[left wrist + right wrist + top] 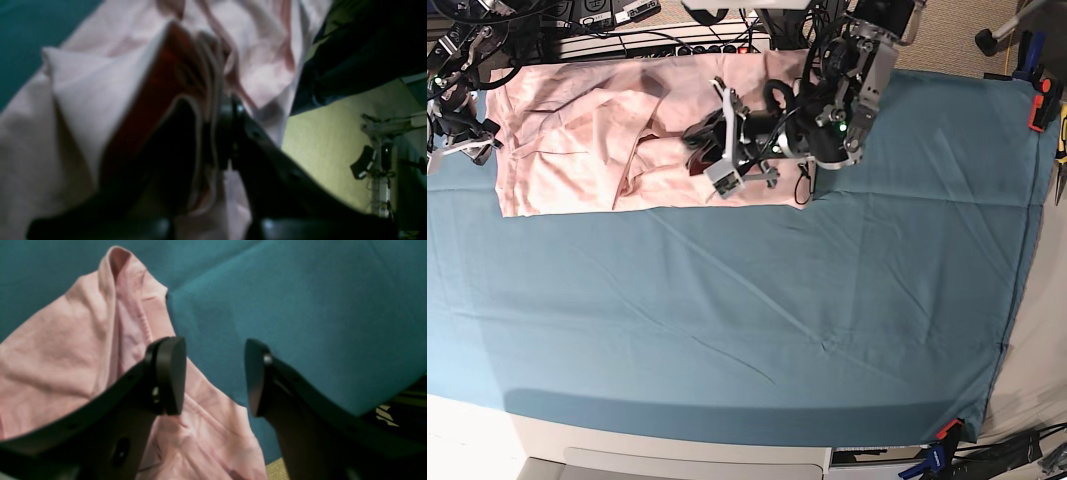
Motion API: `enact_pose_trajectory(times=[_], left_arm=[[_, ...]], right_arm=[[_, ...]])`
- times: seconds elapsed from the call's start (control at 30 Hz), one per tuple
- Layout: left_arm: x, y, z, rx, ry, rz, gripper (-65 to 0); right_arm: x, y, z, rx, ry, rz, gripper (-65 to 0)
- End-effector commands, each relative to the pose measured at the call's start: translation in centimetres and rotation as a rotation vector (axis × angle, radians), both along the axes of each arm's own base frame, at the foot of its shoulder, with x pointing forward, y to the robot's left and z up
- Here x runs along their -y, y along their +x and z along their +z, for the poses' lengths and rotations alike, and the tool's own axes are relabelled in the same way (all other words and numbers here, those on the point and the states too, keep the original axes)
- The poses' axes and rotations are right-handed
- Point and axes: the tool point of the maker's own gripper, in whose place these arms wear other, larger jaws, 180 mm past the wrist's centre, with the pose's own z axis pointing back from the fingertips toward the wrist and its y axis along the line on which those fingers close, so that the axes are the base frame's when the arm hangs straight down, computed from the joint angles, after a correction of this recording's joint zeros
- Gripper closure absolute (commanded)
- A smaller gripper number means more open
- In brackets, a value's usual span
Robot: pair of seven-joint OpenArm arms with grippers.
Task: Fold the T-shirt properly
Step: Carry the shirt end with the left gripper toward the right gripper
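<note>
The pale pink T-shirt lies crumpled along the far left of the teal table cloth. My left gripper reaches over the shirt's right half and is shut on a bunch of its fabric. In the left wrist view the gathered folds sit between the dark fingers of the left gripper, lifted off the cloth. My right gripper is open and empty, hovering over a shirt edge and the teal cloth. In the base view it sits at the shirt's left edge. No lettering shows.
Cables and power strips run along the table's back edge. An orange clamp holds the cloth at the right edge and another clamp at the front right corner. The table edge and floor show just below the right gripper.
</note>
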Motion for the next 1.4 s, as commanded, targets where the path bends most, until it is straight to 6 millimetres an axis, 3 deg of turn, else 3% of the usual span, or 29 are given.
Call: enact_pose_trajectory(times=[0.0, 0.2, 0.43, 0.57, 0.77, 0.87, 0.97, 1.0, 1.07, 1.1, 1.2, 1.37], left_arm=[[0.7, 1.0, 2.2, 0.046, -0.068, 0.009, 0.0], [0.8, 1.9, 2.8, 0.072, -0.076, 0.011, 0.0], [1.2, 1.4, 2.9, 0.047, -0.103, 0.003, -0.8], [2.6, 0.7, 3.6, 0.047, -0.134, -0.028, -25.8], [6.5, -1.3, 5.5, 0.083, -0.169, -0.110, -27.3], [7.2, -1.6, 5.5, 0.116, -0.136, -0.137, -27.3], [6.5, -0.8, 4.6, 0.134, -0.073, -0.130, -26.5], [6.1, -0.5, 4.4, 0.136, -0.055, -0.129, -23.0], [5.1, 0.4, 4.2, 0.145, -0.033, -0.108, -4.8], [4.5, 0.8, 4.3, 0.148, -0.031, -0.095, 0.0], [2.3, 2.5, 4.6, 0.142, -0.035, -0.017, 0.0], [-2.6, 5.5, 2.7, 0.095, 0.046, 0.142, 0.0]], right_arm=[[0.6, 0.9, 1.7, 0.041, -0.036, 0.018, -28.6], [0.6, 0.9, 1.7, 0.041, -0.037, 0.018, -28.6], [0.6, 0.9, 1.7, 0.041, -0.036, 0.018, -28.6], [0.6, 0.9, 1.7, 0.042, -0.036, 0.018, -28.6], [0.6, 0.9, 1.7, 0.041, -0.037, 0.019, -28.6], [0.6, 0.9, 1.6, 0.040, -0.037, 0.021, -28.6], [0.6, 0.9, 1.7, 0.041, -0.038, 0.022, -28.6], [0.6, 0.9, 1.7, 0.041, -0.037, 0.022, -28.6], [0.6, 0.9, 1.7, 0.042, -0.038, 0.023, -28.6], [0.6, 0.9, 1.7, 0.042, -0.038, 0.023, -28.6], [0.6, 0.9, 1.7, 0.042, -0.038, 0.022, -28.6], [0.6, 0.9, 1.7, 0.044, -0.038, 0.022, -28.6]])
